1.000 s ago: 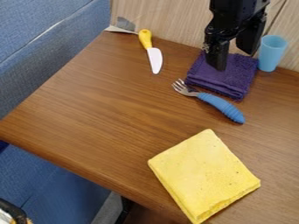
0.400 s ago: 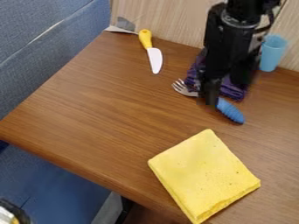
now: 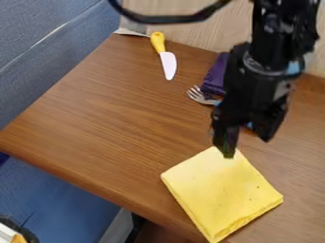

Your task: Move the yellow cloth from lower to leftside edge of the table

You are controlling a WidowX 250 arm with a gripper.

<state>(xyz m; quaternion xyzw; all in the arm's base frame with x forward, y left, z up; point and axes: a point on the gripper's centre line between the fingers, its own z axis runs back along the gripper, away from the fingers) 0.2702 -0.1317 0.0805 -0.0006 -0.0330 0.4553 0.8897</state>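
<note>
As the camera view shows, gripper [image 3: 247, 144] is open, fingers apart, at upper corner of yellow cloth [image 3: 222, 194]; contact can't be told. Cloth lies folded near lower edge of table [image 3: 114, 123]. Knife [image 3: 167, 64] farther up; fork [image 3: 200, 96] and purple cloth [image 3: 215, 78] partly behind arm [image 3: 257, 90].

Knife [image 3: 167, 64] L of fork [image 3: 200, 97]

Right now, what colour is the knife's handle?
The handle is yellow, seen best in the camera view.
</note>
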